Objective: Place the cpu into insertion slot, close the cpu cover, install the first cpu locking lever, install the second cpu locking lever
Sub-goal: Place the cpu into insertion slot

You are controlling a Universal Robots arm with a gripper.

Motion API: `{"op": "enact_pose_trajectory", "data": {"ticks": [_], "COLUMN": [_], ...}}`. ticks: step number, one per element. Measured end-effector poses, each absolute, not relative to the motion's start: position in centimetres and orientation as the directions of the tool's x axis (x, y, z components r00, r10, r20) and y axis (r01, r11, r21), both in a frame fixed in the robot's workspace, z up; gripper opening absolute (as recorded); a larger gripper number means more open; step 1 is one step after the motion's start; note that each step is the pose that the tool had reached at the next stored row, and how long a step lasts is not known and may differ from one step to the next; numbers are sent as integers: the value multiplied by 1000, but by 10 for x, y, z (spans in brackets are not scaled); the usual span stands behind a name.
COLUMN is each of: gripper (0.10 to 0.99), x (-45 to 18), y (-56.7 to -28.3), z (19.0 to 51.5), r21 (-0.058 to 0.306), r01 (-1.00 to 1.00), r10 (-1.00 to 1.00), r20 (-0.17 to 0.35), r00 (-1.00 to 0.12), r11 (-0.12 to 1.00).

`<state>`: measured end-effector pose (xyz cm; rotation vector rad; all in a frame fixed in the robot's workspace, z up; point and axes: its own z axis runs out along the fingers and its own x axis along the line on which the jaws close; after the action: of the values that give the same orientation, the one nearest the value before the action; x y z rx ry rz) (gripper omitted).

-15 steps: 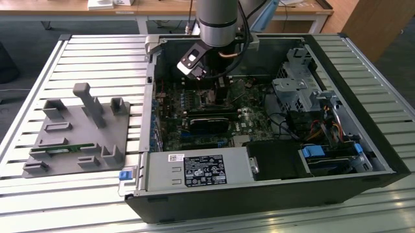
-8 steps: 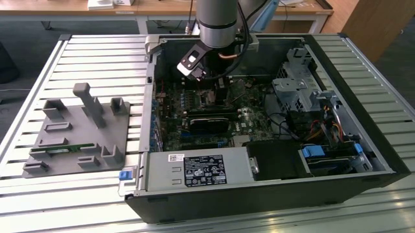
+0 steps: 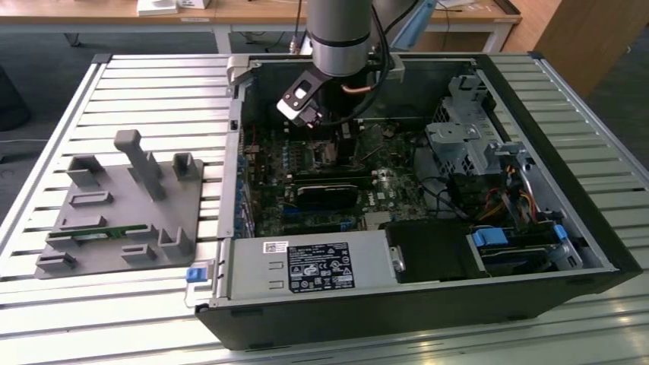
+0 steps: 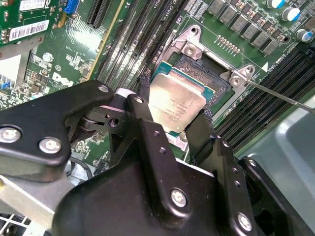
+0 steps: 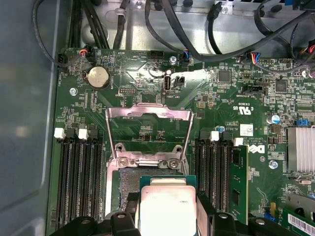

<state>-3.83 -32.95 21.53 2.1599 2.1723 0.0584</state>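
soft light, glare on the circuit board.

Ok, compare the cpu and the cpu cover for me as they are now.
The cpu is a solid plate with a dull metal top; the cpu cover is an open frame with a large window. The cpu is gripped by the end effector over the insertion slot; the cpu cover is swung open, away from the slot and untouched. Both are squarish, metallic and about socket-sized.
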Motion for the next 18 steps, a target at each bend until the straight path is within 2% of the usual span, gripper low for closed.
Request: {"op": "enact_pose_trajectory", "data": {"ticks": [18], "gripper": [541], "x": [-38], "y": [-328], "z": [210], "r21": [82], "r01": [997], "r10": [1000], "r20": [-28], "r00": [-4], "r11": [7]}}
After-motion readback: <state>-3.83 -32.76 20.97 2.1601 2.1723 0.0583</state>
